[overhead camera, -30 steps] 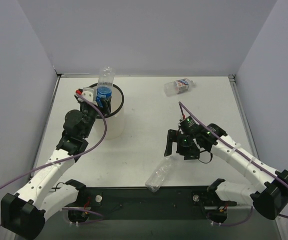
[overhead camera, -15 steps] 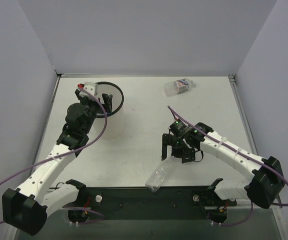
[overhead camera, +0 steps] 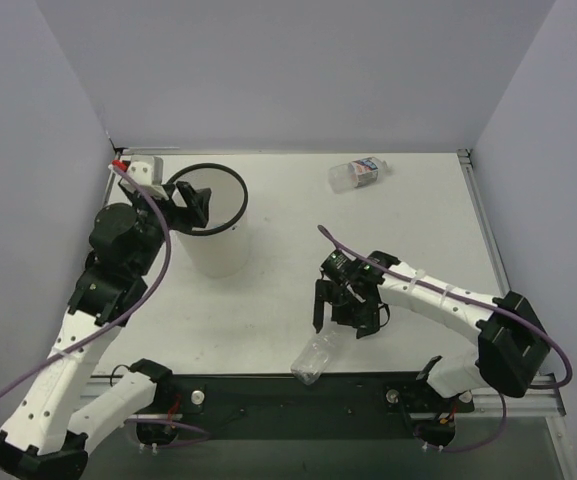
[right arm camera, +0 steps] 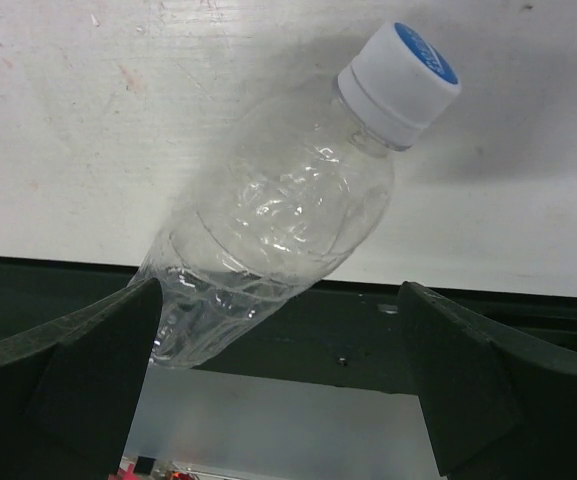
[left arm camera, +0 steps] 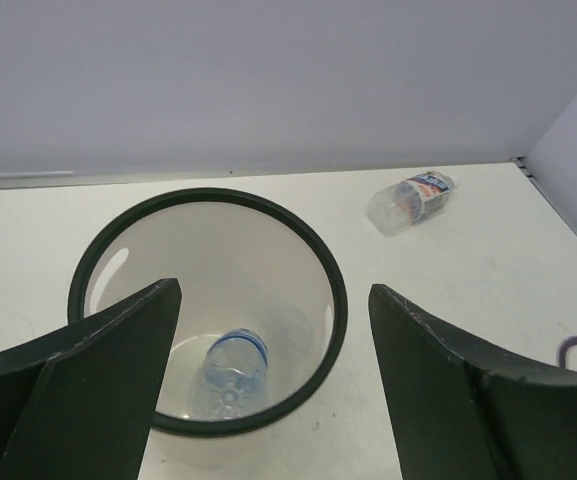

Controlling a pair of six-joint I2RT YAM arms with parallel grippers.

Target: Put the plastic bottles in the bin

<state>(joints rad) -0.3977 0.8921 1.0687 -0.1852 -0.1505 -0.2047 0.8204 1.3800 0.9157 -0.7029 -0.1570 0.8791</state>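
White translucent plastic with a black rim, the bin (left arm camera: 333,290) stands at the table's (overhead camera: 418,220) left rear, and the blue-label bottle (left arm camera: 233,370) sits at its bottom. The left gripper (left arm camera: 273,290) hangs above the rim's near edge, jaws spread wide and empty, with free room on both sides of the opening.

The shorter bottle (overhead camera: 358,172) lies on its side near the back edge, well apart from both arms and with bare table all round it.

The unlabelled bottle (right arm camera: 268,230) lies tilted across the table's near edge – cap on the white surface, base out over the dark base strip (overhead camera: 288,390). The right gripper (right arm camera: 278,290) is above it with its jaws wide apart, one finger to each side of the bottle's cap end, gripping nothing.
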